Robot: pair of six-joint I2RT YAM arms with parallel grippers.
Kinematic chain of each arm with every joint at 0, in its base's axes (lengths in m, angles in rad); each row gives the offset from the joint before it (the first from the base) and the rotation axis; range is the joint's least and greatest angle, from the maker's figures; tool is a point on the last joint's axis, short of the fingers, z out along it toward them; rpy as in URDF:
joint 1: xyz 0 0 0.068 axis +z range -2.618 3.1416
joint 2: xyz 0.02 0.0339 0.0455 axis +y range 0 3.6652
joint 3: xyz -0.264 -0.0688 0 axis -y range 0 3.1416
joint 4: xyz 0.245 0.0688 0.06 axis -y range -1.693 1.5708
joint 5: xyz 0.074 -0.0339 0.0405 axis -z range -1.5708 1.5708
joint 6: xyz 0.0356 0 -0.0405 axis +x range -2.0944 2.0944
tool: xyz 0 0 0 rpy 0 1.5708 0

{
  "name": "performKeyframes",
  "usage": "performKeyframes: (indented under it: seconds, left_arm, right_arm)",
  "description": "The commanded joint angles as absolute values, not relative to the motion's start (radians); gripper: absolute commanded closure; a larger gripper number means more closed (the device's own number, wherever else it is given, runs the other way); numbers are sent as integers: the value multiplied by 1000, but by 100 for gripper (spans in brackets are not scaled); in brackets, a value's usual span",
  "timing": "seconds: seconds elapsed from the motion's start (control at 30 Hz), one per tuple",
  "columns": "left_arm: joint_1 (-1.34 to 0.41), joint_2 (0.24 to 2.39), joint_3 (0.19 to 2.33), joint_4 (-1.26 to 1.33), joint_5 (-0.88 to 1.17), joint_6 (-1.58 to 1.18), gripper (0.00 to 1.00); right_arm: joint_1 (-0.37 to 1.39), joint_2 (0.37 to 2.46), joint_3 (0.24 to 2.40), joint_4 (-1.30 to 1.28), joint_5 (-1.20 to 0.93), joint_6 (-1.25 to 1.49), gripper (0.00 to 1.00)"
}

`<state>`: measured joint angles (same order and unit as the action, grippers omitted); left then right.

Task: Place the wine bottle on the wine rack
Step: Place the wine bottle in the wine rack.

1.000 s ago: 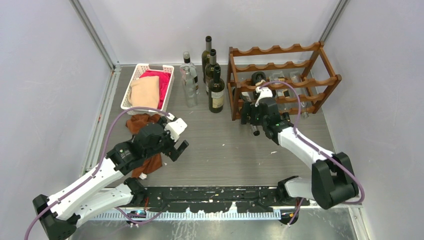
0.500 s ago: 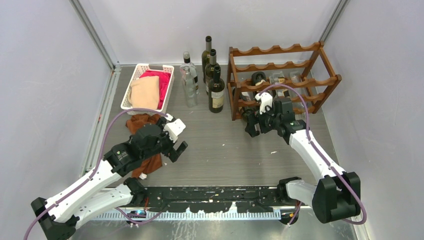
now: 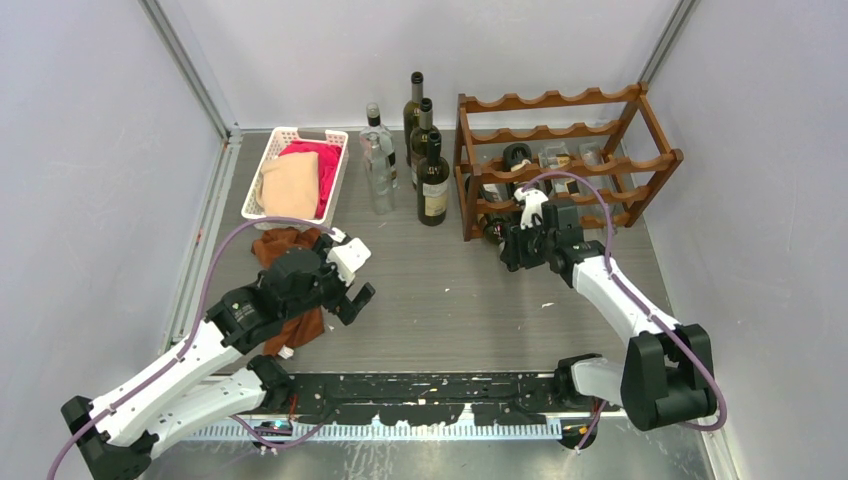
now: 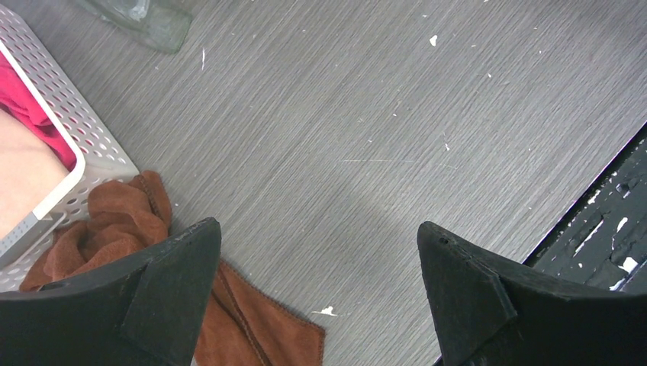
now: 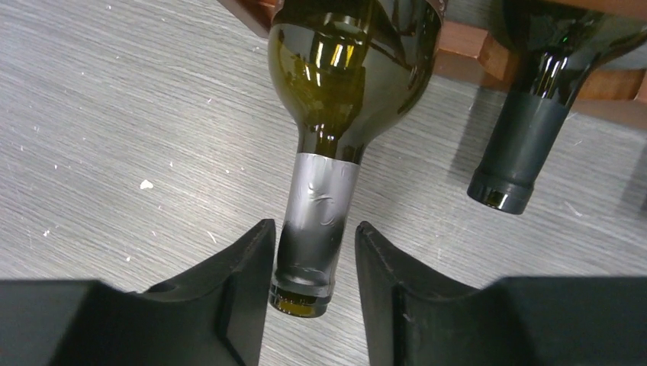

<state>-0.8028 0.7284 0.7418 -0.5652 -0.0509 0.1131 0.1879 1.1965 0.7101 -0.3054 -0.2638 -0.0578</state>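
Observation:
The reddish-brown wine rack stands at the back right and holds several bottles lying down. A green wine bottle lies in its lowest tier with its silver-foiled neck pointing out over the table. My right gripper straddles the end of that neck; its left finger is against the neck and a gap shows at the right finger, so it is slightly open. In the top view the right gripper sits at the rack's front left foot. My left gripper is wide open and empty above the table; in the top view it is at the left.
A second dark bottle lies in the rack beside the green one. Three dark bottles and two clear ones stand left of the rack. A white basket of cloths is at the back left, with a brown cloth beside it.
My right wrist has swung right and drawn back a little from the rack, with the fingers still at the bottle's neck. The left arm has hardly moved.

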Motion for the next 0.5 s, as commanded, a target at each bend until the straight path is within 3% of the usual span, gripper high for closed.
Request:
performKeyframes:
  seconds: [0.0, 0.3, 0.47]
  left_arm:
    - [-799, 709, 770, -513, -36, 114, 2]
    - [-800, 705, 769, -513, -39, 115, 2]
    - [-799, 710, 765, -508, -42, 117, 1]
  right_arm:
    - [192, 1208, 713, -250, -240, 10, 55]
    - [192, 1244, 687, -211, -289, 170, 82]
    - [194, 1210, 646, -116, -297, 272, 86]
